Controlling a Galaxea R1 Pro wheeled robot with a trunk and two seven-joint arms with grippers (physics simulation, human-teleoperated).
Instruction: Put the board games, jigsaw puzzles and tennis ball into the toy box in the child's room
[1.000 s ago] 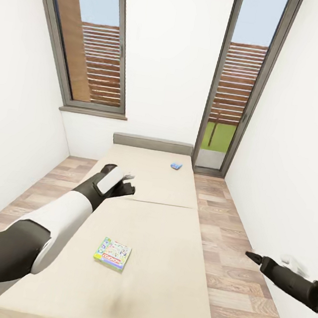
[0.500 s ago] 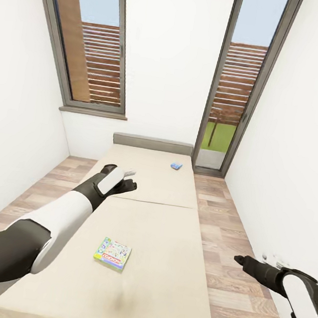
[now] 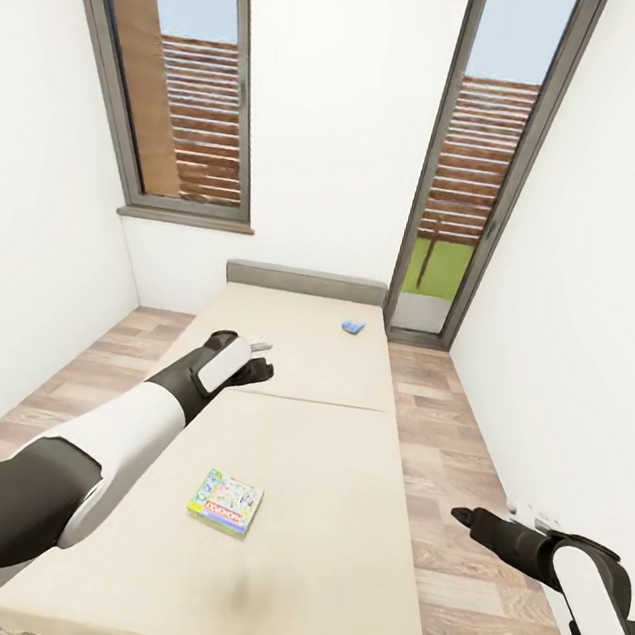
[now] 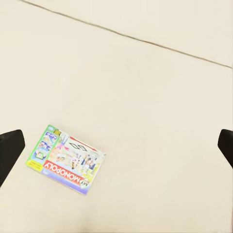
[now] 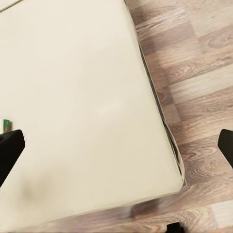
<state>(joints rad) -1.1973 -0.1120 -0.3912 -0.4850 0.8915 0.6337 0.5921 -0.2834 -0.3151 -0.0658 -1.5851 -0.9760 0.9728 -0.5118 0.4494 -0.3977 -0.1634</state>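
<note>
You see the small blue board game (image 3: 352, 328) too far off to read, and the bed (image 3: 329, 521) runs off the frame's lower edge, perhaps hiding its foot.

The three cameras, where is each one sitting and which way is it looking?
Head view: on the robot's head, looking forward and down at the bed; shows left gripper and right gripper.
Left wrist view: near the left gripper, looking down at the multicoloured board game; dark fingertips at the edges.
Right wrist view: near the right gripper, looking down at the bed's corner and wood floor.
Shared: head and left wrist views both show that game.
</note>
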